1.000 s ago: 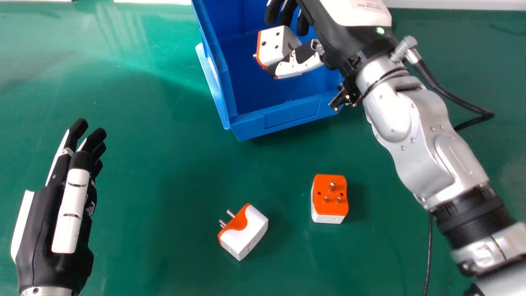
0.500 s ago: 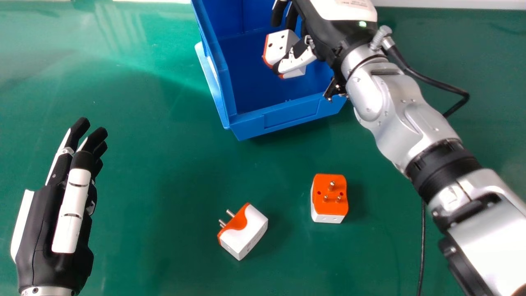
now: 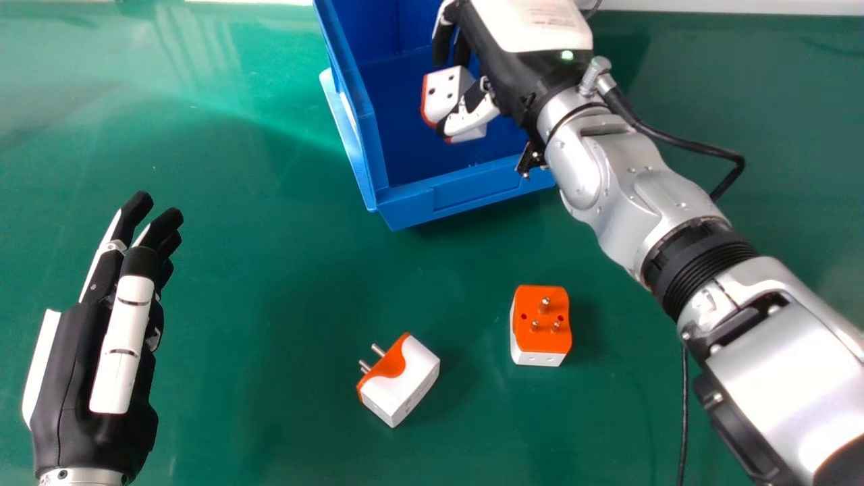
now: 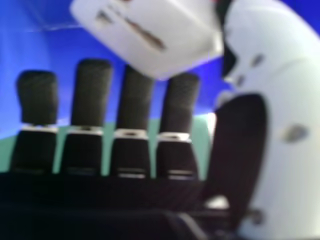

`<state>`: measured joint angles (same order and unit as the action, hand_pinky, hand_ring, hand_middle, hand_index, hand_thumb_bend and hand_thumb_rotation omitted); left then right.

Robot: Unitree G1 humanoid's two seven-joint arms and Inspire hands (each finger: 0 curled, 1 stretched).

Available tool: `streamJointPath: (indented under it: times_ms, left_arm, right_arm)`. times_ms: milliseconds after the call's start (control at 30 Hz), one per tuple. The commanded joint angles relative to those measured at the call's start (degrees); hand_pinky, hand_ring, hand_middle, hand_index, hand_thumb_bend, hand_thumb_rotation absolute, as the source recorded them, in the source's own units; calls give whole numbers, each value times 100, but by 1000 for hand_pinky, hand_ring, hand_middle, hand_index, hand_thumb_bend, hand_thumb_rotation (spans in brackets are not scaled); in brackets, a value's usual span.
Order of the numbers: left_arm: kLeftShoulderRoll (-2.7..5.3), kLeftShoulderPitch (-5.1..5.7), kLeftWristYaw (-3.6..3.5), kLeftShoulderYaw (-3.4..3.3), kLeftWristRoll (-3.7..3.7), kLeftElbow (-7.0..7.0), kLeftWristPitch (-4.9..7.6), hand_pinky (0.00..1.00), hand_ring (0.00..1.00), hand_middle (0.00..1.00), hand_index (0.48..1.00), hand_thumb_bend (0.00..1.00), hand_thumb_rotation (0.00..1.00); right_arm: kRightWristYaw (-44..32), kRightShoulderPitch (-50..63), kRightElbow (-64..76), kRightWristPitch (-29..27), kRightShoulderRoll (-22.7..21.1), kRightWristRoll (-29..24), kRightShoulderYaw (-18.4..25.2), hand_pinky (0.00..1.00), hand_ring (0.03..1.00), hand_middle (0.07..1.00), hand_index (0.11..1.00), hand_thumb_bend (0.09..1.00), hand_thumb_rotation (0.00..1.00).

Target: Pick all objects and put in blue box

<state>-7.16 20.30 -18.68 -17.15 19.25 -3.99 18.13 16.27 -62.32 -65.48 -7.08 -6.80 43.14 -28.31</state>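
On the tabletop (image 3: 270, 297), your box (image 3: 472, 191) sits by the far edge, its low front wall facing you. The right hand (image 3: 516, 64) is over its inside and hides part of it, so you can't tell everything it holds. That hand is clamped on the held plug (image 3: 445, 93), thumb on one side and fingers across from it. The plug is within the box's outline in the head view, but how far above the floor you can't tell. Your left hand (image 3: 101, 358) is idle at the tabletop's left, fingers straight.

Expect all three plugs to be light, stiff and hard-shelled, with smooth sides that may slip or twist in a loose pinch. The right plug (image 3: 541, 324) lies between the box and the near edge, metal prongs up; take it across its white sides, clear of the prongs. The left plug (image 3: 408, 379), nearer you, rests on its side, turned askew, prongs toward the left; turn your wrist to match and pinch the broad white body. The prongs could snag your fingers.
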Motion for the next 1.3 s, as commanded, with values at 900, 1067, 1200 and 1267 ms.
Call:
streamJointPath:
  times_ms: [900, 1067, 1200, 1267]
  left_arm:
    - [71, -5, 29, -21, 3, -94, 86, 993, 942, 906, 923, 610, 767]
    - [73, -8, 28, -39, 12, -118, 90, 990, 938, 903, 920, 607, 771]
    - [54, -5, 53, -46, -39, -109, 94, 991, 939, 903, 921, 606, 768]
    - [33, -18, 14, -46, -21, -71, 107, 993, 941, 906, 924, 607, 767]
  right_arm:
    - [-65, -269, 77, 176, 163, -231, 1, 309, 432, 503, 537, 493, 0]
    - [22, -203, 351, 135, 7, -68, -132, 314, 435, 504, 547, 492, 0]
    - [-137, -98, 735, 275, -130, -7, -169, 312, 440, 520, 549, 491, 0]
    - [-117, 18, 1009, 247, -255, 46, -184, 312, 443, 525, 552, 490, 0]
